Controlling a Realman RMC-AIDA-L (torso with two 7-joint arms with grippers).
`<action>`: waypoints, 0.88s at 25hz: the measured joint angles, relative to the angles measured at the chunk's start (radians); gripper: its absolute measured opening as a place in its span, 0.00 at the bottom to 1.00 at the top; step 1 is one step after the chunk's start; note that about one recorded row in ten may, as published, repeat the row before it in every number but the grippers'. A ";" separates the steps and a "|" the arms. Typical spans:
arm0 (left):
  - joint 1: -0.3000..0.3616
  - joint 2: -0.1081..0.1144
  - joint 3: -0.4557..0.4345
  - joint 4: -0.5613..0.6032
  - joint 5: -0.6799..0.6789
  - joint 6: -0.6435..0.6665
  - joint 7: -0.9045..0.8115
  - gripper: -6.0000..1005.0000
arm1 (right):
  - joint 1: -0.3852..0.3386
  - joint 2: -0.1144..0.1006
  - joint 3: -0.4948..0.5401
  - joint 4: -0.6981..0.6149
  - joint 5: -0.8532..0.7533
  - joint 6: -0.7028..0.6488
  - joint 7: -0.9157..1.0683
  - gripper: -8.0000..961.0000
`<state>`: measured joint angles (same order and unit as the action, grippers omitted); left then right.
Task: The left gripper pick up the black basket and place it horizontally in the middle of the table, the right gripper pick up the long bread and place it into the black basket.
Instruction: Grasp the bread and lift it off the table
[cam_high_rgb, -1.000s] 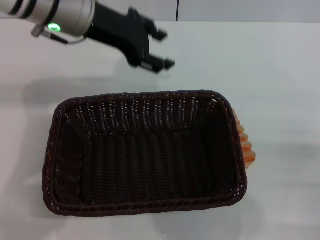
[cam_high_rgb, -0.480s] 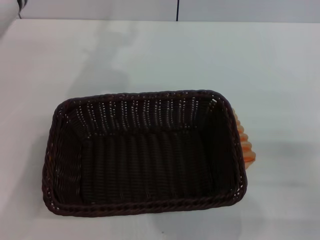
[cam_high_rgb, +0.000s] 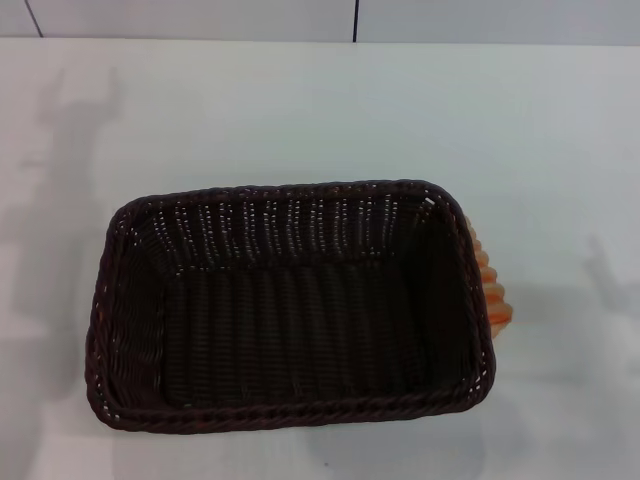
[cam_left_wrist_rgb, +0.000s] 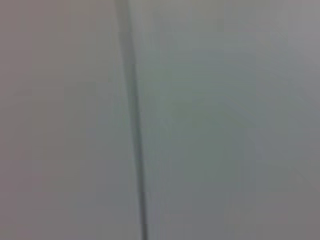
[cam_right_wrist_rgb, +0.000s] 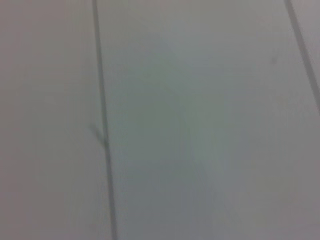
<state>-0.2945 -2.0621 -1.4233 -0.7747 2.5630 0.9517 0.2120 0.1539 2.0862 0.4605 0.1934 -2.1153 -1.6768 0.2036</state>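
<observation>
The left gripper is open; the right gripper isn't in view, so its jaw state can't be told. The basket (cam_high_rgb: 290, 305) sits lengthwise mid-table (cam_high_rgb: 300, 110), apparently placed. The bread (cam_high_rgb: 492, 290) peeks out against its right wall; the right gripper's pick comes next.

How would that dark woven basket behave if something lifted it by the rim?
The black basket looks stiff: its woven walls stand up unsupported. Its open weave and empty inside suggest it is probably light for its size. The wide flat base likely resists tipping, and the braided rim should give grip.
</observation>
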 joint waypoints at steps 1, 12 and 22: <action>-0.018 -0.001 -0.020 0.075 0.015 0.019 -0.064 0.75 | 0.000 0.000 -0.046 0.005 0.000 0.030 0.000 0.79; -0.082 -0.001 -0.052 0.298 0.070 0.053 -0.175 0.74 | 0.086 0.002 -0.201 0.080 -0.001 0.324 -0.001 0.79; -0.108 0.001 -0.009 0.325 0.099 0.058 -0.178 0.74 | 0.193 0.005 -0.252 0.142 -0.001 0.573 -0.001 0.79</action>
<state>-0.4024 -2.0611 -1.4325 -0.4494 2.6616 1.0092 0.0336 0.3468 2.0908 0.2082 0.3357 -2.1163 -1.1034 0.2025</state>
